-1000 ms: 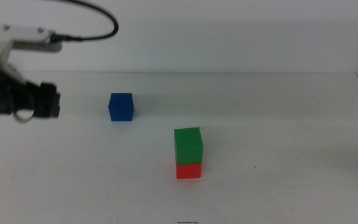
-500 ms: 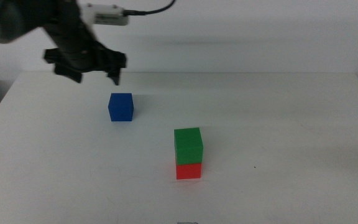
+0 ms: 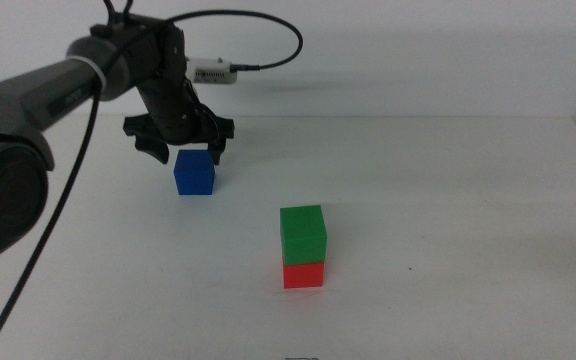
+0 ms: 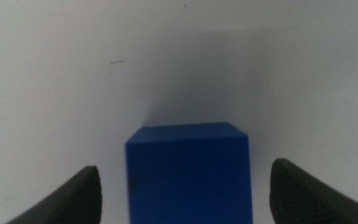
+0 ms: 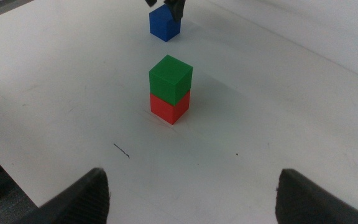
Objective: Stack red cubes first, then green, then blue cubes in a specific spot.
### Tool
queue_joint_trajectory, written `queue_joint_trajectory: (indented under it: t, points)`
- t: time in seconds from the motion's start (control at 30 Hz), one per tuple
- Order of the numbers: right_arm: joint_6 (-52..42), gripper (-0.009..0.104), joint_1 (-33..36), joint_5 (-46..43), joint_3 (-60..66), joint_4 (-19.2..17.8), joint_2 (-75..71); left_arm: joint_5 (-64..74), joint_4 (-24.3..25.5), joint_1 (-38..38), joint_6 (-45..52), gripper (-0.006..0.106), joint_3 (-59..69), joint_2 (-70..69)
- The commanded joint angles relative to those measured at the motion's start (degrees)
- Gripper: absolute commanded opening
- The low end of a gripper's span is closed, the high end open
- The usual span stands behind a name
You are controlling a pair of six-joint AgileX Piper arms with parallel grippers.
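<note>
left end effector (image 3: 186,153) straddles blue cube (image 3: 194,172), its lower half cut off.

A green cube (image 5: 170,78) sits squarely atop a red cube (image 5: 169,108) on a white table (image 5: 278,106). Farther off stands a blue cube (image 5: 163,23), the left gripper's (image 5: 165,5) dark jaws just above it. The right gripper's (image 5: 191,196) jaws are spread wide.
</note>
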Motion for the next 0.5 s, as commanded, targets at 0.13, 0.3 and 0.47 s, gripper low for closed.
queue_joint_trajectory:
  t: [0.13,0.3,0.47]
  points:
    - [-0.47,0.091,-0.22,-4.11,-1.33,-0.66,0.62,-3.33,-1.15,-0.15,-0.83,0.081,-2.13,-1.45]
    - [-0.47,0.091,-0.22,-4.11,-1.33,-0.66,0.62,-3.65,-1.28,-0.08,-0.83,0.054,-2.13,-0.96]
    - [-0.47,0.091,-0.22,-4.11,-1.33,-0.66,0.62,1.32,-2.59,-0.03,-0.83,0.020,-3.55,-3.19]
